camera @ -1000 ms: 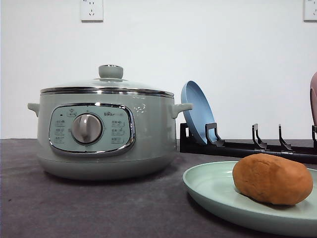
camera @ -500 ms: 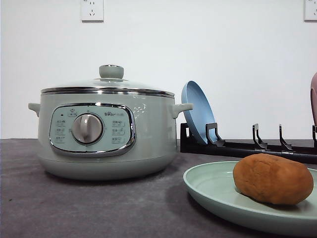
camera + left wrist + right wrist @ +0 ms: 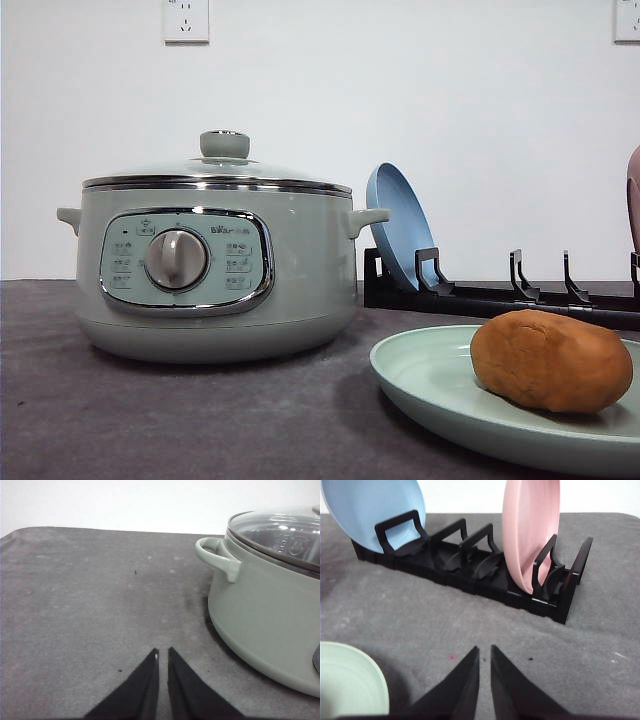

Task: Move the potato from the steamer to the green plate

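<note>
One potato (image 3: 551,361) lying on the green plate (image 3: 430,385), right of the steamer (image 3: 213,255) and apart from it. Glass lid (image 3: 217,172) seated on the steamer. Left gripper (image 3: 163,652) nearly closed, holding nothing, low over the grey mat (image 3: 90,595) beside the steamer's side handle (image 3: 216,556). Right gripper (image 3: 484,650) likewise narrowed and empty, facing a black dish rack (image 3: 470,575) with a blue plate (image 3: 372,507) and a pink plate (image 3: 530,527) upright in separate slots.
</note>
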`<state>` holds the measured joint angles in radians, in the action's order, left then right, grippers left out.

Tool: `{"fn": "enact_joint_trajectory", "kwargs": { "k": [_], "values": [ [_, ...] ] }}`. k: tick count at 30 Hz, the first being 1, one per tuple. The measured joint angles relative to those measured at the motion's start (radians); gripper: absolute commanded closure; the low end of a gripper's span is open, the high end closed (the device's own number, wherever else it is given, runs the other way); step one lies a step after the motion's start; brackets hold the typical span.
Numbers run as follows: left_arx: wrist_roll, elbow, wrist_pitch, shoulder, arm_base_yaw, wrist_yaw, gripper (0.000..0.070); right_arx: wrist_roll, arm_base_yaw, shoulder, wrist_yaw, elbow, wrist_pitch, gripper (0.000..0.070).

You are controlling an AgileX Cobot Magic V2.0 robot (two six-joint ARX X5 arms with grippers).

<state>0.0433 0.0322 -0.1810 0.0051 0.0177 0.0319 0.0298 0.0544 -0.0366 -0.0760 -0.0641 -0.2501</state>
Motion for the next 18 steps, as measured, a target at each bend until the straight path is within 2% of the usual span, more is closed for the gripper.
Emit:
{"fn": "enact_joint_trajectory", "kwargs": {
  "k": [7, 18],
  "values": [
    [0.0, 0.0, 0.0, 0.0, 0.0, 0.0, 0.0675, -0.026, 0.0, 0.032, 0.0, 0.007, 0.001, 0.0668],
    [0.0, 0.0, 0.0, 0.0, 0.0, 0.0, 0.0675, -0.03, 0.0, 0.031, -0.001, 0.029, 0.034, 0.0668]
  ]
}}
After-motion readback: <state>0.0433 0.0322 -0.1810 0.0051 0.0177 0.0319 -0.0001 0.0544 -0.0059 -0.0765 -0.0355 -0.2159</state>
